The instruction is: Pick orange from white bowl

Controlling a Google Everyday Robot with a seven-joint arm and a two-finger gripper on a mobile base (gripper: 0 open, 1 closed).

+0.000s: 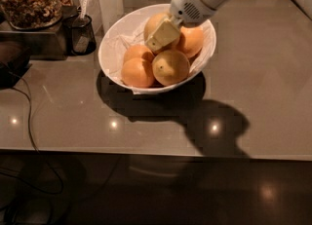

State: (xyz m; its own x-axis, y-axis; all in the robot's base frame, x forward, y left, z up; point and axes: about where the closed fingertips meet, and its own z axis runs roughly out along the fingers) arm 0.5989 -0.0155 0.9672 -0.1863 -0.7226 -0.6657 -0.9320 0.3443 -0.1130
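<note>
**Orange sits right behind the pincer, at the back of the bowl**

The white bowl (109,48) stands on the counter (263,97) in the upper middle of the frame, lined with crumpled paper and holding five fruits. The orange (152,24), the pale dull-skinned one, lies at the back of the bowl, toward the top of the frame. The pincer (156,43) reaches in from the upper right on the one arm and lies across the orange's lower right side, touching it. Its tip points down and to the left, toward the middle of the pile. From this angle I cannot tell whether the pincer is clenched, released, or already grasping the fruit.

The move turns on this: the orange lies just up-left of the pincer's tip and partly behind it, not below it. The fruit is round, so no axis favours one approach.

The neighbours crowd close:
- a yellowish fruit with a dark dot (170,66) just below the tip
- a deep-orange fruit (191,41) to the right
- two small oranges (138,63) at lower left

My judgement is that any lift should go straight up, or these neighbours may get nudged.
</note>
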